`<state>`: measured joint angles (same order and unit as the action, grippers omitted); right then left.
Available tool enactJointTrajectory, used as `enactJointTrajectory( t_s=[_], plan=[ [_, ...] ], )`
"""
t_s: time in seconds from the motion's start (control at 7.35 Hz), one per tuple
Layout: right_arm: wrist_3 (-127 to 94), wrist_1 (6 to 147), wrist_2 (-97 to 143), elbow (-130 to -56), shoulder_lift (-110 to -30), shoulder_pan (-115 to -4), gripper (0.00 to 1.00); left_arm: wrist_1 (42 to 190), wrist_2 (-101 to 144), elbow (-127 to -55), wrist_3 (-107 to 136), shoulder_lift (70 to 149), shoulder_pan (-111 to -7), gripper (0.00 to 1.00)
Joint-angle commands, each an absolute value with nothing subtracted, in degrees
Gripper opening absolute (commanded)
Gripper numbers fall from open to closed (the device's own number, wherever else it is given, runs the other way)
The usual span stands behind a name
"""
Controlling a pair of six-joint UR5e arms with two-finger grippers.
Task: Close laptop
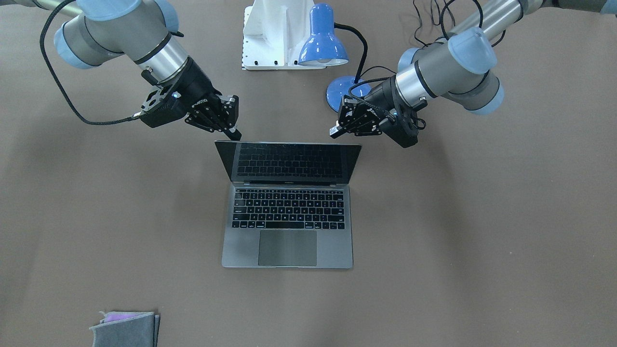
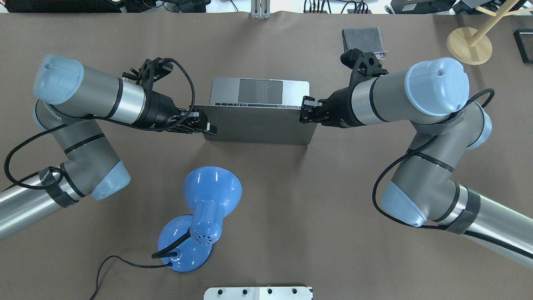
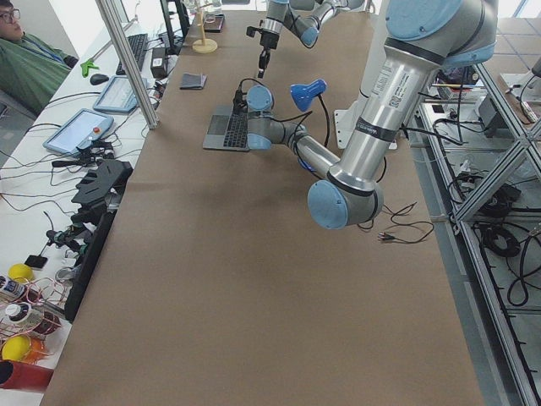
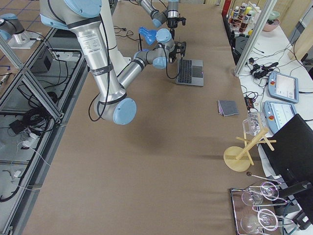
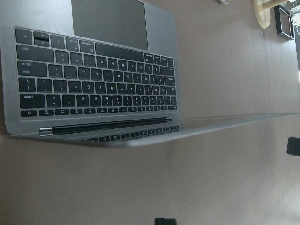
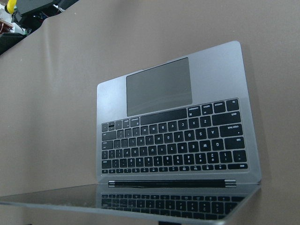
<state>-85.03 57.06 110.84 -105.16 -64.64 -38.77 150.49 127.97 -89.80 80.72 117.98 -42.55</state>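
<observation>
A robotics lab: aluminium framing (image 3: 139,76), cables, teach pendants (image 4: 281,88) and an operator (image 3: 25,59).

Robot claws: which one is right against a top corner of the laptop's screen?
The right gripper: its fingertip meets the laptop lid's corner. The left gripper hangs just off the opposite corner.

Even overhead light, soft arm shadows, laptop (image 1: 288,202) screen reflecting keys, sharp focus

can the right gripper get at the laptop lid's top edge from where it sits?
Probably yes. The right gripper hangs just above one corner of the laptop lid's top edge, with nothing between them. The blue lamp stands behind the lid, clear of that corner.
</observation>
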Motion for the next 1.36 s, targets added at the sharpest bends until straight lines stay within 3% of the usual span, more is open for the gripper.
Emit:
enactJointTrajectory(
  t_s=[0.0,0.54,1.22],
  plan=[
    [-84.4,56.9,110.8,-102.2,-63.3,-39.4,0.00,150.5,127.8,-85.9,80.3,120.2,-45.2,0.00],
    [-83.6,56.9,110.8,-93.0,-57.9,-42.4,0.00,150.4,126.0,-76.9,78.2,125.7,-47.0,0.00],
    [-82.4,51.0,107.4,-69.4,-48.6,-44.4,0.00,146.1,115.0,-60.6,70.6,134.4,-46.1,0.00]
  ],
)
